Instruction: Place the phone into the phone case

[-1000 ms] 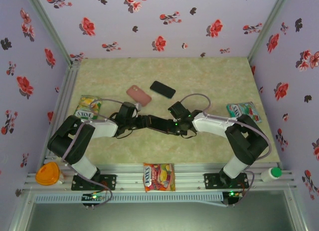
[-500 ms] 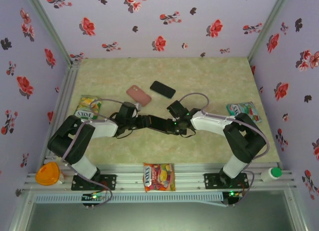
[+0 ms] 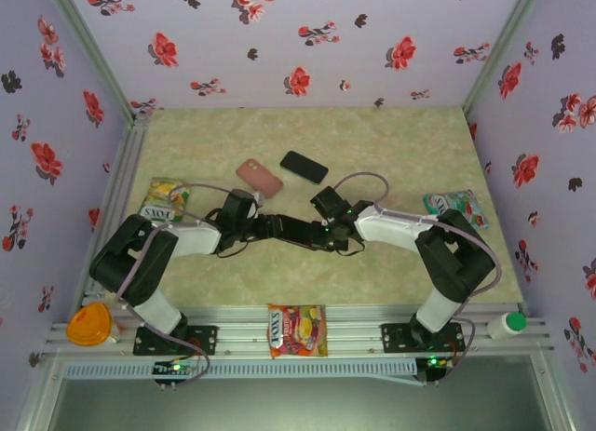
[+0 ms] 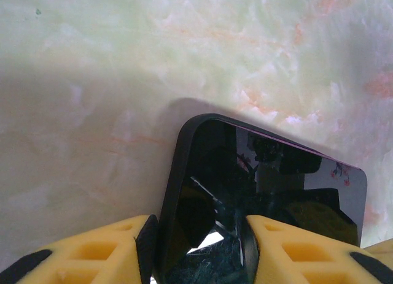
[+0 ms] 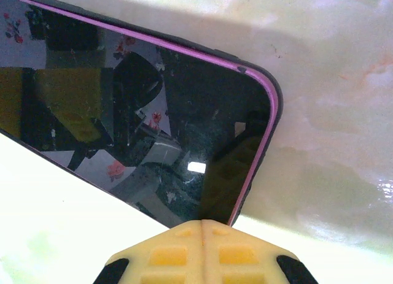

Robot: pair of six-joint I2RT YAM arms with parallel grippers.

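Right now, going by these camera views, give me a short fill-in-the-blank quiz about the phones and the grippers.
1. In the ____ wrist view, one finger is beside the phone's end, the other over its screen.
2. In the top view, the ____ case lies just left of the loose black phone.
3. The fingertips of the right gripper, pressed together, are coloured ____.
Missing words: left; pink; yellow.

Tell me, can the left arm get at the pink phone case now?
Probably not yet: the pink phone case lies near, nothing between, but the left gripper is part open at the phone.
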